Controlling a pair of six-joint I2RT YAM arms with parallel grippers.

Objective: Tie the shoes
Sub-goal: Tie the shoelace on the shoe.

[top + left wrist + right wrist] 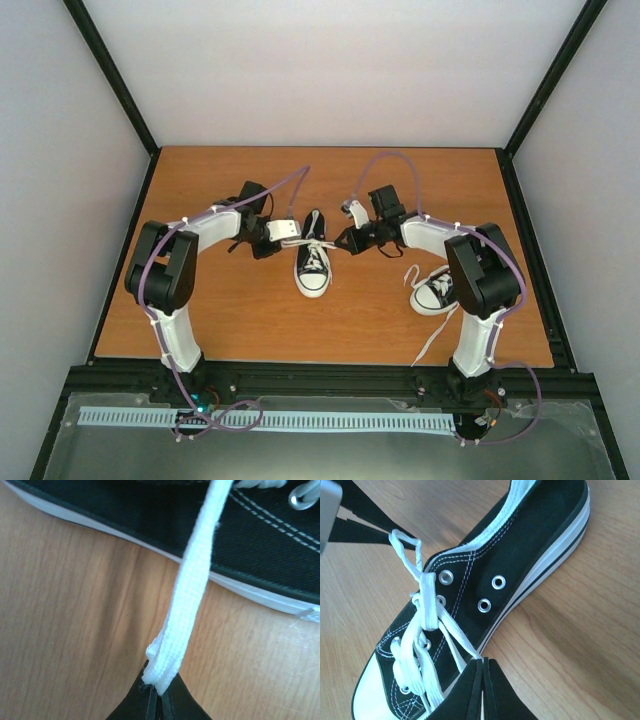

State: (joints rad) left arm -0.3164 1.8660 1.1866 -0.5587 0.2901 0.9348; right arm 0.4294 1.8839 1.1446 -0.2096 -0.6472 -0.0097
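Observation:
One of the shoes (pixel 313 262) lies at the table's middle, toe toward me, black canvas with a white toe cap. My left gripper (pixel 288 242) is shut on a folded white lace (pixel 192 590) at that shoe's left side; the closed tips (pixel 159 691) pinch the fold. On the shoe's right side my right gripper (pixel 340 243) is shut on the other lace strand (pixel 462 647), tips (pixel 483 664) closed beside the sole. The laces cross in a knot (pixel 427 600) over the tongue. The other shoe (pixel 435 290) lies under the right arm, laces loose.
A loose lace (pixel 432 342) from the right shoe trails toward the table's near edge. The wooden table (pixel 230 320) is ringed by a black frame and grey walls. The right arm's elbow (pixel 480 270) hangs above the second shoe.

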